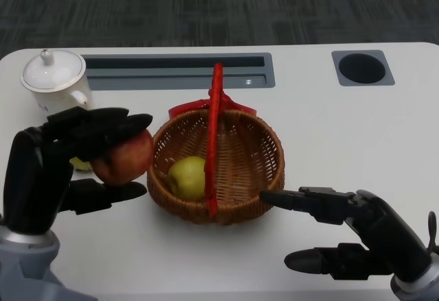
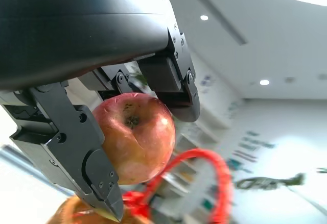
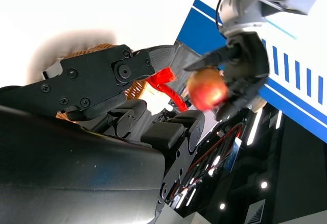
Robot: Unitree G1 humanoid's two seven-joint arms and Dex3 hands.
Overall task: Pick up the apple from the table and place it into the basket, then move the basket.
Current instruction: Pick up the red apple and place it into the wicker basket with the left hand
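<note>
My left hand [image 1: 68,160] grips a red apple [image 1: 125,157] just left of the wicker basket [image 1: 260,147], lifted off the table. The left wrist view shows the apple [image 2: 135,137] pinched between black fingers [image 2: 76,152]. The basket has an upright red handle [image 1: 214,129] and holds a yellow-green fruit [image 1: 186,176]. My right hand [image 1: 343,236] hovers empty at the basket's near right side, fingers spread and pointing left. Its wrist view shows the apple [image 3: 207,89] held by the other hand and part of the basket [image 3: 97,50].
A white teapot [image 1: 55,78] stands at the far left. A grey recessed slot [image 1: 178,71] and a round dark hole [image 1: 362,68] lie along the table's far side. A small yellow-green thing [image 1: 81,164] peeks out behind my left hand.
</note>
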